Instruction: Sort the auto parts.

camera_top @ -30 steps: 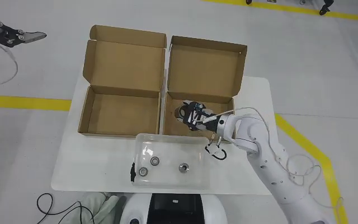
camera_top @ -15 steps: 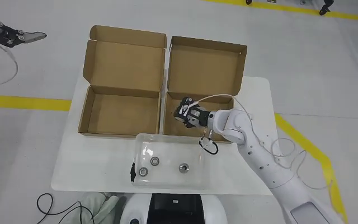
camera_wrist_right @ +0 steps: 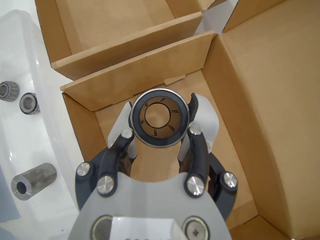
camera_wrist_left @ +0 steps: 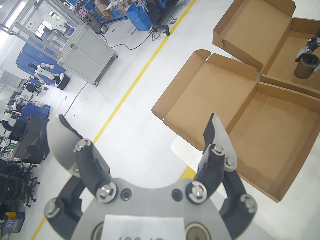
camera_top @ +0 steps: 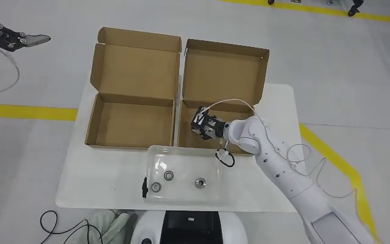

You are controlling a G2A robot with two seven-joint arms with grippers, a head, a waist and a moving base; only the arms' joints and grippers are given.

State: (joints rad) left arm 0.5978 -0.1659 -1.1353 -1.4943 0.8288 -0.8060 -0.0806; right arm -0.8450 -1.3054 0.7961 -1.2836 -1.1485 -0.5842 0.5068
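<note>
My right gripper (camera_top: 202,124) is shut on a dark, ring-topped bearing sleeve (camera_wrist_right: 160,139), held upright low inside the right cardboard box (camera_top: 244,129), near that box's left front corner. From the left wrist view the same sleeve (camera_wrist_left: 306,68) hangs just above the box floor. The left cardboard box (camera_top: 131,123) has nothing in it. In the clear bin (camera_top: 183,150) at the table's front lie two small bearings (camera_wrist_right: 8,90) (camera_wrist_right: 29,103) and a steel bushing (camera_wrist_right: 33,181). My left gripper (camera_wrist_left: 136,118) hangs open and off the table to the far left (camera_top: 27,40).
Both box lids stand open toward the back of the white table (camera_top: 277,104). A yellow floor line (camera_top: 36,112) runs past the table's left side. A glove (camera_top: 106,222) lies by the table's front edge.
My right gripper has carried the bearing sleeve down, deeper into the right box. The left gripper has stayed where it was.
</note>
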